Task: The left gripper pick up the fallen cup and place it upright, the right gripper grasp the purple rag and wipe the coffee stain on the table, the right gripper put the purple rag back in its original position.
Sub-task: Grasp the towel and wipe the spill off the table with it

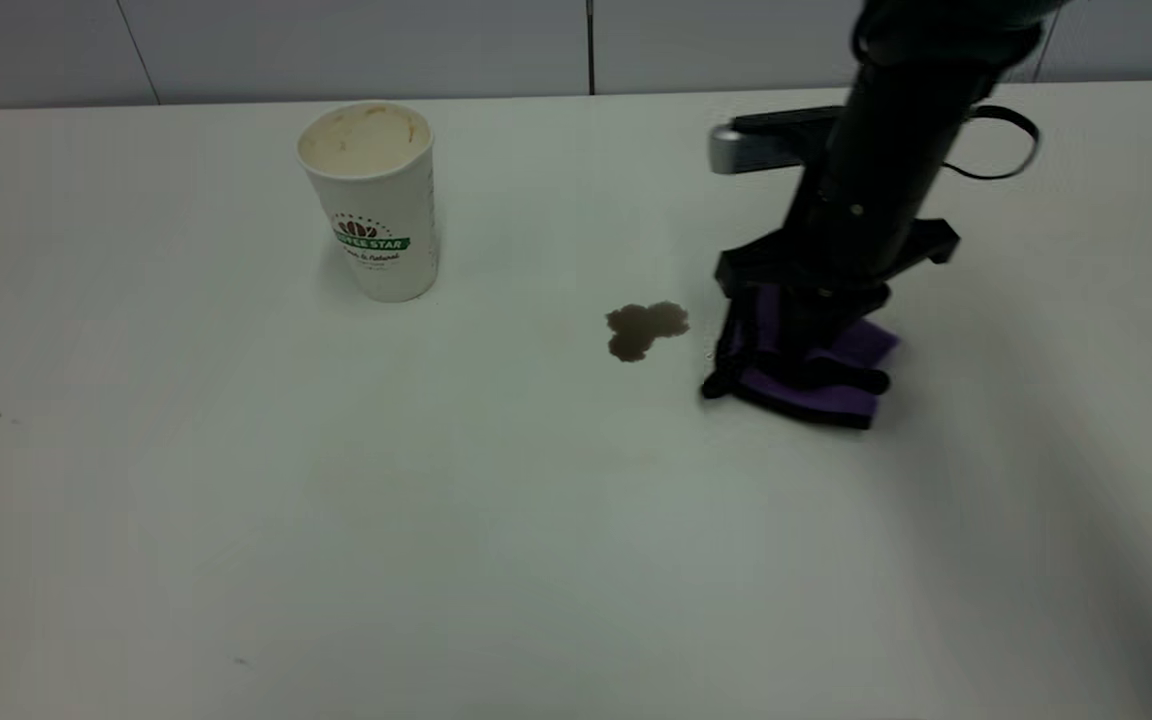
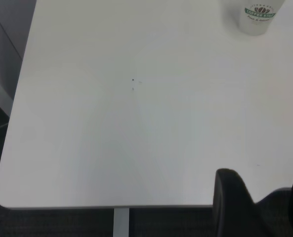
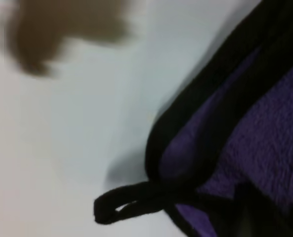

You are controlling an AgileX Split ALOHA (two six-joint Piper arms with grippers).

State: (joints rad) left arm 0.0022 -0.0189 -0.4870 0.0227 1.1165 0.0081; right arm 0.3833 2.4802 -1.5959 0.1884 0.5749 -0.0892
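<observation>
Stain (image 1: 646, 329) between cup (image 1: 373, 199) and rag (image 1: 816, 372)

Cup (image 1: 371, 200): white textured paper, green "COFFEE STAR" logo, beige stained interior; seen standing upright on the tabletop (image 1: 236, 500), far left of centre, well apart from the rest

Coffee stain (image 1: 644, 328): small dark brown lobed puddle, seen unwiped near the tabletop's middle

Purple rag (image 1: 816, 375): folded microfibre, black trim, a thin black loop at one edge; bunched on the tabletop just beside the stain, at the right gripper (image 1: 801, 345), whose finger state cannot be made out
</observation>
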